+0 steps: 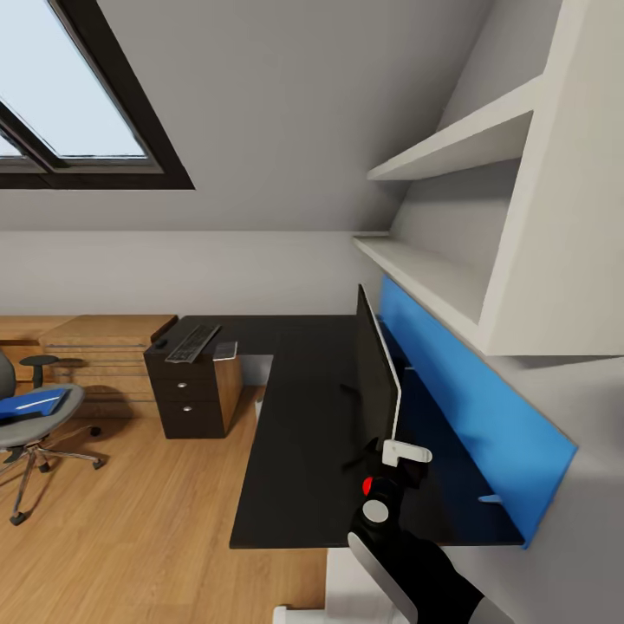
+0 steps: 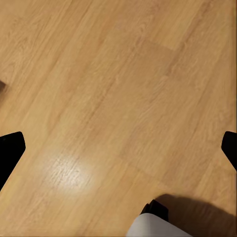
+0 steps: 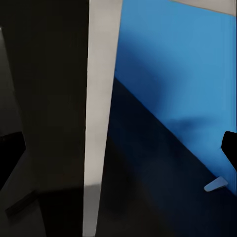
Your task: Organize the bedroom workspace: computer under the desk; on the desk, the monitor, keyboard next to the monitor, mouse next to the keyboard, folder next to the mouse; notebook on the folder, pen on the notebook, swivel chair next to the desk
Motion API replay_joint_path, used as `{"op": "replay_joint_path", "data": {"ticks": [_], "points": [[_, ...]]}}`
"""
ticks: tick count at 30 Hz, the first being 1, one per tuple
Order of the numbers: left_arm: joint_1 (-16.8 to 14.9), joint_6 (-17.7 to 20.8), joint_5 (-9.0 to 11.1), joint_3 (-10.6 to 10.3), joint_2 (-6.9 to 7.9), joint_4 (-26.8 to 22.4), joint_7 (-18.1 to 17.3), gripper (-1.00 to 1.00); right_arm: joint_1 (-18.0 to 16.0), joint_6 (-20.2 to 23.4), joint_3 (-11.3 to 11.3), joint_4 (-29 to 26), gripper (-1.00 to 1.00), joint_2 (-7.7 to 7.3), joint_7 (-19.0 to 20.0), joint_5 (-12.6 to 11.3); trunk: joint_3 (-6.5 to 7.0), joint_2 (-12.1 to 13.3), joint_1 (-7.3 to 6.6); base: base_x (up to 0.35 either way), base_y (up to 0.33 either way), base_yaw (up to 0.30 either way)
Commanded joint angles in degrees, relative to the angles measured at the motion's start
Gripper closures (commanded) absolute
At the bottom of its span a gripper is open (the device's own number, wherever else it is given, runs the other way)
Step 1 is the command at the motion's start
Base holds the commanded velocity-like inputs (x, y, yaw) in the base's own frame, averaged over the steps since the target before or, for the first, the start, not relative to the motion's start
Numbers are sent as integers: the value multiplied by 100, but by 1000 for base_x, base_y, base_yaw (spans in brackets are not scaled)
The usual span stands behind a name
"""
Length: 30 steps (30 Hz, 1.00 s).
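Right pincer [image 3: 118,143] sits open astride the monitor's [image 1: 378,381] grey edge, fingertips apart on either side, untouching. That monitor stands on the black counter [image 1: 295,433]. Left pincer [image 2: 118,145] gapes open above bare wood floor [image 2: 123,89]. Far off, the keyboard [image 1: 193,342] lies on the counter's end.

Right wrist cam is staring straight down the monitor's [image 3: 101,113] thin light grey edge, black screen face on one side. On the other side there's the black desk [image 3: 148,168] top running up to a bright blue back panel [image 3: 182,64]. Both dark fingertips [image 3: 10,153] sit spread apart, touching nothing.
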Motion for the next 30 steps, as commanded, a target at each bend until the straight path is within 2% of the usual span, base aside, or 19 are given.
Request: {"op": "replay_joint_path", "data": {"ticks": [1, 30], "points": [[-4, -9, 53, -48, 9, -8, 51, -100, -9, 28, 15, -6, -100, -3, -36, -22, -12, -11, 3, 0, -51, 0], [-4, -12, 53, -48, 9, -8, 46, -100, -9, 25, 15, 3, -100, -12, -36, -22, -12, -11, 3, 0, -12, 0]]}}
